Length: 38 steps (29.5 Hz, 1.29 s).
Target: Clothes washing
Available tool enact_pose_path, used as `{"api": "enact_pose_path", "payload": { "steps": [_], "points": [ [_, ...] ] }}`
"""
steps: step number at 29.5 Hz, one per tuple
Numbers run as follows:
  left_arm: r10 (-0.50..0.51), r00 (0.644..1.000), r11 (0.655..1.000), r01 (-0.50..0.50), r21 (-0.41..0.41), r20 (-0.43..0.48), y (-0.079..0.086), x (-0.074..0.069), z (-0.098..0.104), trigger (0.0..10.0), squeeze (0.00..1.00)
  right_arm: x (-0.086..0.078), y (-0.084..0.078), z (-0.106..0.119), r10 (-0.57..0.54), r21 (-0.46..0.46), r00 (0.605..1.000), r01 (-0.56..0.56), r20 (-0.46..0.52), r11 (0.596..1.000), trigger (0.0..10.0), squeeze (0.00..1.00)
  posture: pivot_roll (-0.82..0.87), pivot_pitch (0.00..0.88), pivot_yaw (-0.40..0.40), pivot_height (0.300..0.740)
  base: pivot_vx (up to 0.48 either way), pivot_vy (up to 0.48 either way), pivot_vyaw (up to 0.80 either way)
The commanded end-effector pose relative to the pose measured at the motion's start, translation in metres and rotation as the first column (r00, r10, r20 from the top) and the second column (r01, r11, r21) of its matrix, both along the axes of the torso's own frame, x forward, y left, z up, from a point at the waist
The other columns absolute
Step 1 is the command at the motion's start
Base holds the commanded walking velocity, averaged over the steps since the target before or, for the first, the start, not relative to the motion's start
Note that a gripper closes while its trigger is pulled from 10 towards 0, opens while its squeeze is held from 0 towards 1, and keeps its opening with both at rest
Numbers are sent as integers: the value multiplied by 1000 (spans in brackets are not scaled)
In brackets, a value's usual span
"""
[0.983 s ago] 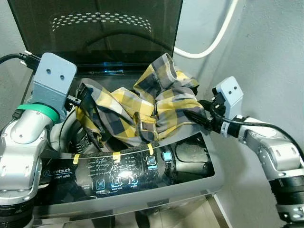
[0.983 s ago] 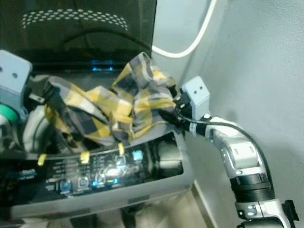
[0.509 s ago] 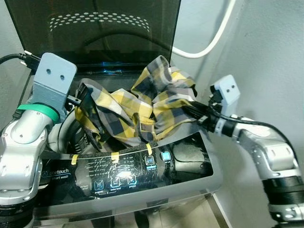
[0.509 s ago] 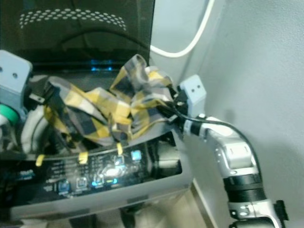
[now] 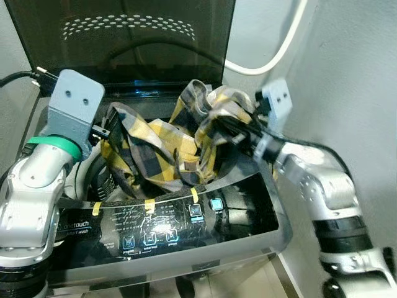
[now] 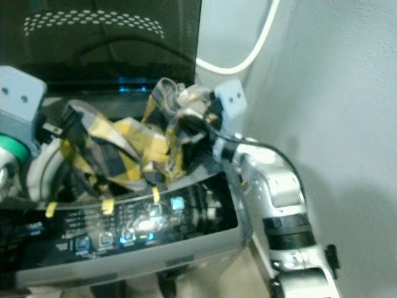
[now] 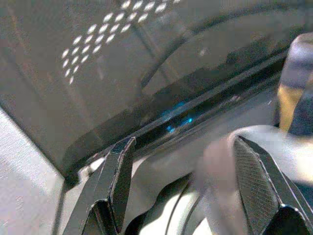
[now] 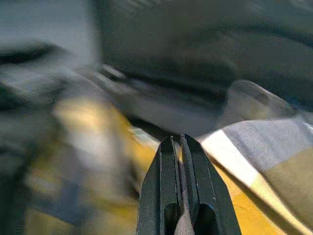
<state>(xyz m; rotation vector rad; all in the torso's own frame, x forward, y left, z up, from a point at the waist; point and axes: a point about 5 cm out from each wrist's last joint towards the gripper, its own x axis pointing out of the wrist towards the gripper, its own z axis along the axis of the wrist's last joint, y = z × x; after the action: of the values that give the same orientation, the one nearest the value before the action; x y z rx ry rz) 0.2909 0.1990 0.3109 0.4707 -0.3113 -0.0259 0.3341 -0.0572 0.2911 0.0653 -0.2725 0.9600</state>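
A yellow and grey plaid shirt point(image 5: 158, 149) lies bunched over the open tub of a top-loading washing machine point(image 5: 273, 217). My right gripper point(image 5: 228, 131) is at the shirt's right side, above the tub's back right. In the right wrist view its fingers point(image 8: 164, 196) are pressed together, shut on a thin fold of the shirt point(image 8: 254, 161). My left gripper point(image 5: 107, 127) rests at the shirt's left edge by the tub rim. In the left wrist view it point(image 7: 183, 142) stands open, with blurred cloth between the fingers and over the right one.
The dark tinted lid point(image 5: 124, 43) stands raised behind the tub. A control panel point(image 5: 155, 226) with lit buttons and yellow tape strips runs along the front. A white hose point(image 5: 276, 59) curves on the wall behind. A grey wall point(image 5: 360, 93) stands close on the right.
My right gripper has swung left and back over the tub, pulling the shirt's right side off the rim and bunching it up. The left arm has stayed put.
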Motion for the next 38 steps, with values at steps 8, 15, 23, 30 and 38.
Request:
{"api": "enact_pose_path", "payload": {
  "steps": [8,15,23,30,38],
  "points": [
    [-49,999,999,49,0,23,-11,5,5,10000,0,-64,104,-17,534,-142,846,-526,21,839,10000,0,119,117,-14,740,0,0,0],
    [-65,998,998,65,-11,24,-19,8,3,10000,0,-80,174,-51,503,-215,863,-500,-43,839,10000,0,131,115,-19,740,0,0,0],
    [-52,998,999,53,-12,34,-15,5,6,10000,0,-19,140,-46,70,-235,997,-60,37,970,10000,0,139,115,-26,740,0,0,0],
    [-57,998,998,57,-12,25,-15,6,2,10000,0,26,62,12,-223,6,963,225,154,974,10000,0,122,109,-11,740,0,0,0],
    [-70,997,997,71,-11,22,-18,8,2,10000,0,8,38,43,-97,147,962,60,257,987,10000,0,110,104,0,740,0,0,0]
  ]
}}
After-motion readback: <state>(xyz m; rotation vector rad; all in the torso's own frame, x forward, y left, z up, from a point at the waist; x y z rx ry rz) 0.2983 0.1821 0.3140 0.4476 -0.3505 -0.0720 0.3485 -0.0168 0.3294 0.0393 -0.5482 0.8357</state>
